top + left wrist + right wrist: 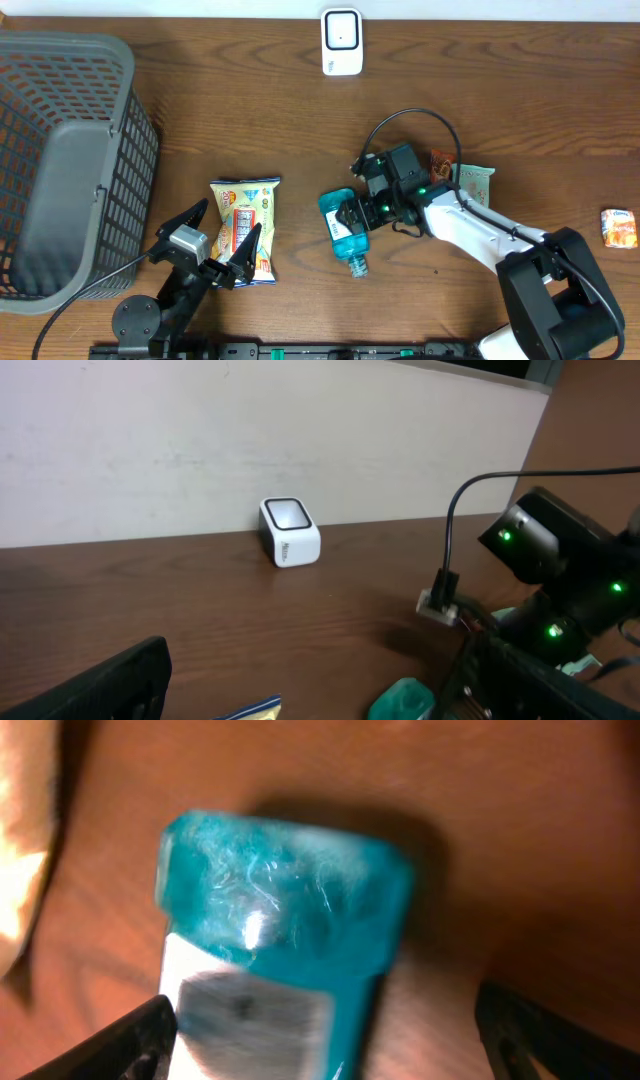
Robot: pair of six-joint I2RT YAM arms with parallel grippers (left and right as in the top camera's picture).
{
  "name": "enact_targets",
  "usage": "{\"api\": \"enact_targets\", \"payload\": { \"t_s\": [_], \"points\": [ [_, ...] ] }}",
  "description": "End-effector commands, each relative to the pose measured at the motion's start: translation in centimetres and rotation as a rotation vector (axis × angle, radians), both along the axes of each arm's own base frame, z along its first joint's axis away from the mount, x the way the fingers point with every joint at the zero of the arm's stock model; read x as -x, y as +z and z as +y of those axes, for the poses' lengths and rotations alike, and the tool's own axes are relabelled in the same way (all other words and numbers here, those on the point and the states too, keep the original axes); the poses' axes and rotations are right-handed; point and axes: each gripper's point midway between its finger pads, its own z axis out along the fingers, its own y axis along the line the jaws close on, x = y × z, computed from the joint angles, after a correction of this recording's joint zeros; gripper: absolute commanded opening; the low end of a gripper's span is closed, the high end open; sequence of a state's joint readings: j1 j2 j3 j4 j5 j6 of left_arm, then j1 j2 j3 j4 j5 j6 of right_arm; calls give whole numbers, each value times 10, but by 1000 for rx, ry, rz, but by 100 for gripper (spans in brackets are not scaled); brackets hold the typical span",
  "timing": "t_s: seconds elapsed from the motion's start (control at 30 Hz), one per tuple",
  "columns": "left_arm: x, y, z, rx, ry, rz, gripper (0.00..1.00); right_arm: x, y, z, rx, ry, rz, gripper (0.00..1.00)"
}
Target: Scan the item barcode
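Two tools were on my screens, and neither held anything. The right tool [349, 214] hung low over the blue bottle [347, 240], which lay on its side near the middle of the table [300, 120], cap toward the arm bases. On the right wrist view its fingers [130, 1040] stood wide apart. One was just at the edge of the white label [250, 1010] and the other was well clear, so I judged the bottle to be resting on the wood by its own weight. The label faced up but was too blurred for me to pick out a barcode.

The white scanner [341, 42] stood at the far edge, well apart from the bottle. I judged the bottle would have to be gripped across its flat body, lifted and carried over with the label turned to that window.

My left tool [232, 216] waited with its jaws spread above the snack bag [245, 205], between the grey basket [60, 60] and the bottle, out of the right arm's path.
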State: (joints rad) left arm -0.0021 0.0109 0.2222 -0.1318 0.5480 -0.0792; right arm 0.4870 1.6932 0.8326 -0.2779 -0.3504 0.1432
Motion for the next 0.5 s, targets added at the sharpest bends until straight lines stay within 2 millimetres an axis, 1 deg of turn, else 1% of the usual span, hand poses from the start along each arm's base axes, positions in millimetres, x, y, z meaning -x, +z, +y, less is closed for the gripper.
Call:
{"api": "enact_targets", "payload": {
  "t_s": [0.0,0.07,0.1,0.2,0.3,0.33,0.37,0.47],
  "points": [
    [2,2,-2,4,-14,-7,98,-26,11,-18,66,-105,-17,90],
    [2,2,-2,5,-14,-7,98,-27,21,-17,77,-103,3,88],
    [2,2,-2,4,-14,-7,98,-25,27,-17,86,-100,23,85],
    [2,2,-2,4,-14,-7,98,-10,43,-19,134,-89,114,73],
    [2,2,-2,5,-14,-7,98,18,48,-21,187,-105,242,69],
    [2,2,-2,5,-14,-7,98,40,46,-21,232,-88,310,69],
    [2,2,-2,5,-14,-7,98,53,44,-20,256,-65,335,68],
    [2,2,-2,5,-14,-7,98,79,34,-11,303,-42,371,69]
  ]
}}
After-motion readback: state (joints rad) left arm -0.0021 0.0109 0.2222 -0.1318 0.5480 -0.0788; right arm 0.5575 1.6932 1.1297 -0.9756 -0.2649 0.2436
